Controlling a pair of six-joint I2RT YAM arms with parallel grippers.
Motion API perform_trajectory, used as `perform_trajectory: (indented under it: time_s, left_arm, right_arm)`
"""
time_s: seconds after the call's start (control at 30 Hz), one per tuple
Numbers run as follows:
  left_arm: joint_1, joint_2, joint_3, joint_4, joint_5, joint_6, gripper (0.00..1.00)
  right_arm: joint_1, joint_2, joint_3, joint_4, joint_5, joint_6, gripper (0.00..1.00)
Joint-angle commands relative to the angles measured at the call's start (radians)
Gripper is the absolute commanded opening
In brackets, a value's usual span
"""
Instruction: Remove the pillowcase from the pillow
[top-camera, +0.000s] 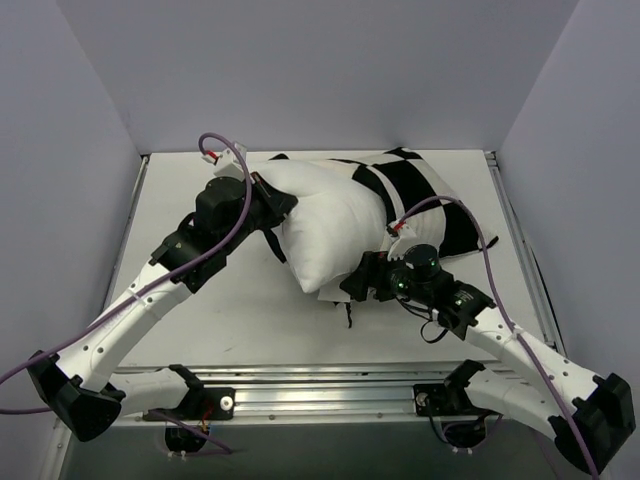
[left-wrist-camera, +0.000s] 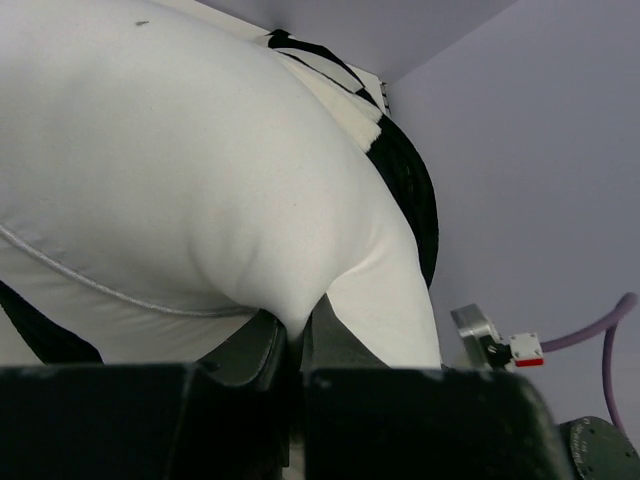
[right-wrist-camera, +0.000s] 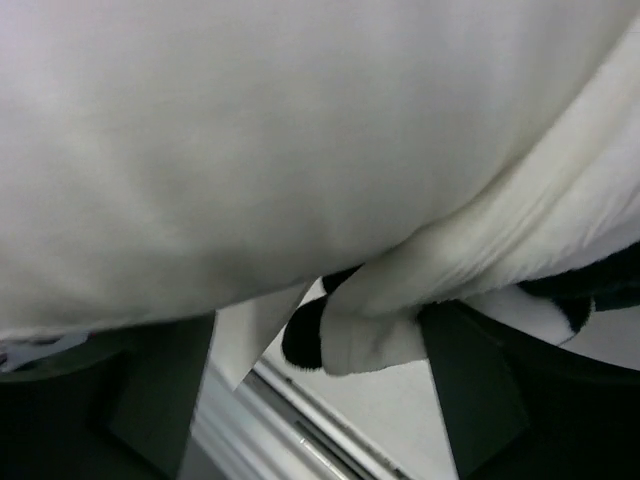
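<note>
The plain white pillow (top-camera: 325, 225) lies in the middle of the table, more than half out of the black-and-white checked pillowcase (top-camera: 425, 195), which still covers its far right end. My left gripper (top-camera: 272, 207) is at the pillow's left end. In the left wrist view it (left-wrist-camera: 292, 340) is shut on a pinched fold of the white pillow (left-wrist-camera: 200, 160), with the pillowcase (left-wrist-camera: 410, 180) behind. My right gripper (top-camera: 362, 280) is at the pillow's near edge. In the right wrist view it (right-wrist-camera: 315, 400) is open, and a loose pillowcase fold (right-wrist-camera: 350, 335) hangs between its fingers under the pillow (right-wrist-camera: 250, 130).
Grey enclosure walls stand on the left, right and back. An aluminium rail (top-camera: 320, 385) runs along the table's near edge, and it also shows in the right wrist view (right-wrist-camera: 300, 430). Purple cables (top-camera: 235, 215) loop over both arms. Bare tabletop (top-camera: 240, 310) lies in front of the pillow.
</note>
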Motion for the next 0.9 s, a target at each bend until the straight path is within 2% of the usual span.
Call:
perform_trajectory:
  time_s: [0.0,0.07,0.1,0.17,0.2,0.23,0.3,0.4,0.47,0.53,0.57,0.67,0.73,0.77,0.87]
  left_arm:
    - [-0.006,-0.043,0.092,0.164,-0.024,-0.030,0.02]
    - [-0.005,-0.063,0.080,0.144,-0.013,-0.033,0.02]
    - [-0.003,-0.092,0.074,0.121,-0.013,-0.034,0.02]
    - [0.006,-0.126,0.057,0.095,-0.014,-0.035,0.02]
    - [0.013,-0.161,0.043,0.060,-0.008,-0.038,0.02]
    - [0.036,-0.179,0.037,0.037,0.015,-0.038,0.02]
    - [0.069,-0.228,0.025,-0.034,0.058,-0.036,0.02]
    - [0.160,-0.285,0.019,-0.135,0.189,-0.027,0.02]
    - [0.245,-0.319,0.003,-0.180,0.300,-0.022,0.02]
    - [0.297,-0.371,-0.023,-0.247,0.340,-0.007,0.02]
    - [0.317,-0.406,-0.034,-0.270,0.357,-0.001,0.02]
    - [0.354,-0.449,-0.107,-0.329,0.374,0.012,0.02]
    - [0.354,-0.482,-0.173,-0.304,0.440,-0.010,0.02]
    - [0.354,-0.491,-0.255,-0.287,0.470,-0.021,0.02]
    - [0.349,-0.508,-0.381,-0.202,0.567,-0.061,0.02]
  right_arm:
    - [0.006,0.069,-0.051,0.135,0.164,0.049,0.72]
    - [-0.001,0.110,-0.064,0.180,0.254,0.052,0.63]
    - [-0.008,0.129,-0.070,0.195,0.277,0.055,0.50]
    - [-0.033,0.176,-0.078,0.226,0.325,0.058,0.30]
    - [-0.077,0.190,-0.078,0.229,0.330,0.066,0.09]
    - [-0.109,0.201,-0.082,0.234,0.330,0.075,0.01]
    - [-0.219,0.221,-0.088,0.241,0.317,0.079,0.00]
    - [-0.332,0.232,-0.085,0.217,0.319,0.076,0.00]
    - [-0.466,0.245,-0.076,0.170,0.311,0.084,0.00]
    - [-0.598,0.256,-0.064,0.143,0.275,0.090,0.00]
    - [-0.626,0.262,-0.059,0.124,0.252,0.090,0.00]
    - [-0.669,0.264,-0.039,0.107,0.221,0.069,0.00]
    - [-0.665,0.264,-0.024,0.111,0.157,0.050,0.00]
    - [-0.651,0.261,-0.019,0.110,0.132,0.044,0.00]
    - [-0.599,0.217,0.004,0.076,0.069,0.007,0.14]
